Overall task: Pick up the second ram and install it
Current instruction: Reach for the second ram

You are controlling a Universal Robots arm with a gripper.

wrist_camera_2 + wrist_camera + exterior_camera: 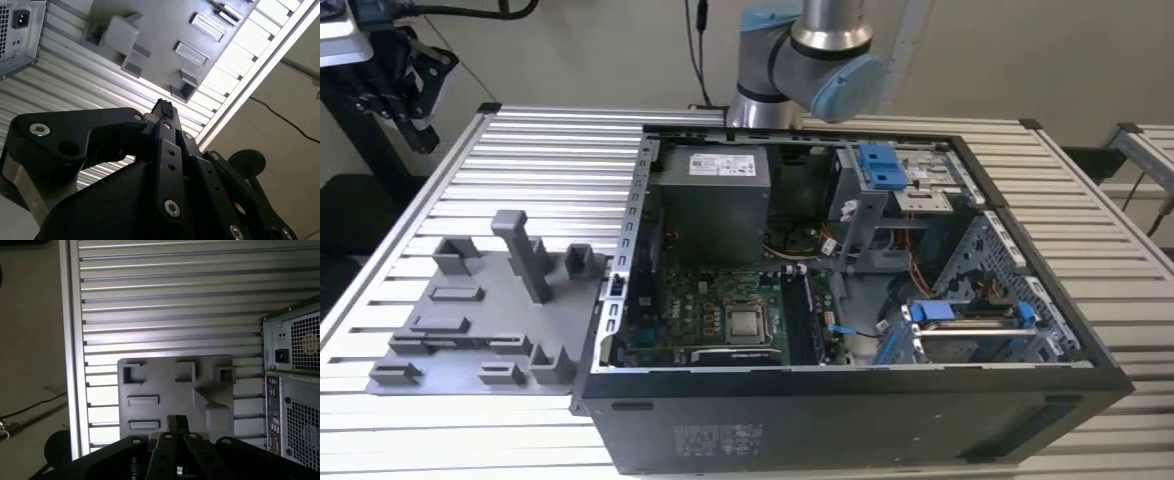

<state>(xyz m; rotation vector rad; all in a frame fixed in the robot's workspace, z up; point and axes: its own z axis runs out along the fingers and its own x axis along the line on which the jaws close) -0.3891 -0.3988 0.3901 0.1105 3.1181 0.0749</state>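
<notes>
Evidently between steps: we found the gripper (162, 107) closed on nothing, fingertips together, poised above the tray (150, 380), the case (854, 410) off to one side. We could not place the ram for certain; dark strips (809, 312) stood beside the processor (747, 322), far from the gripper. Any pick, we judged, called for opened jaws. The arm (787, 60) rose behind the case, wrist turned downward.

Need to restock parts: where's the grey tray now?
The grey tray lies on the slatted table at the exterior view's left, right beside the open computer case.
</notes>
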